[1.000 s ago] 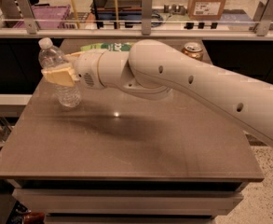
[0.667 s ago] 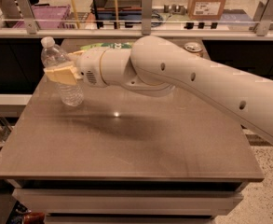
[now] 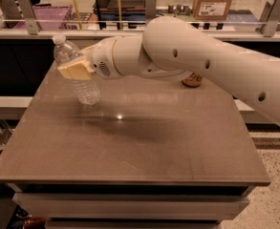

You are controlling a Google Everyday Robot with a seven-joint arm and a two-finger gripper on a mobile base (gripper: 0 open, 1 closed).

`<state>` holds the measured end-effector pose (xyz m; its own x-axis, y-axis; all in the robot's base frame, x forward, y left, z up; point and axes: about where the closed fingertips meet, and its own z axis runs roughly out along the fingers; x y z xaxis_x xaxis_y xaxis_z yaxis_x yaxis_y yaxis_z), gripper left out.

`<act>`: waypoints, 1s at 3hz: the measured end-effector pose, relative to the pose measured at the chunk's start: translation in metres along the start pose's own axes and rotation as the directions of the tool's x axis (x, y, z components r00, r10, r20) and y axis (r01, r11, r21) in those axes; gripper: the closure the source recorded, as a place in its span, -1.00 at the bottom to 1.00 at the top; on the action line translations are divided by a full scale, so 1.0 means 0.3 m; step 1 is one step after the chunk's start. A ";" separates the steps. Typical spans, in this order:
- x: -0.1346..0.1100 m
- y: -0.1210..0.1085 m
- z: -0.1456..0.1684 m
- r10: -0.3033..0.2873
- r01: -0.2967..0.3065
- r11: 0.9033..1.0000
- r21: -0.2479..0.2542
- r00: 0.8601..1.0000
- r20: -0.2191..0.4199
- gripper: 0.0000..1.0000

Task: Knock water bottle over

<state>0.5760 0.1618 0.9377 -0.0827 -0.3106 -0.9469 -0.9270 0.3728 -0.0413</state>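
The water bottle (image 3: 84, 87) is clear ribbed plastic with a white cap. It is held tilted over the back left of the table (image 3: 130, 147), its top leaning left. My gripper (image 3: 76, 70), with a yellowish pad, is closed on the bottle's middle from the right and covers part of it. The white arm (image 3: 201, 56) reaches in from the right across the back of the table.
An orange-gold can (image 3: 193, 81) stands at the back right, mostly hidden behind the arm. A counter rail with a glass panel (image 3: 82, 30) runs behind the table. Beyond it are a purple bin (image 3: 44, 15) and a cardboard box (image 3: 215, 4).
The bottle leans further left than before, with the gripper still closed on its middle. The arm now sits higher across the can and covers most of it.
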 end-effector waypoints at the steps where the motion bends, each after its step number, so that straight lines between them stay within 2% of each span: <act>1: 0.005 -0.018 -0.047 -0.019 0.019 1.000 0.001 0.997 -0.079 1.00; 2: 0.011 -0.025 -0.089 -0.036 0.037 0.999 0.002 0.986 -0.162 1.00; 3: 0.004 -0.019 -0.138 -0.052 0.057 0.998 0.012 0.959 -0.279 1.00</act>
<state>0.5661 0.1232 0.9501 -0.1337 -0.5612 -0.8168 -0.9258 0.3648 -0.0992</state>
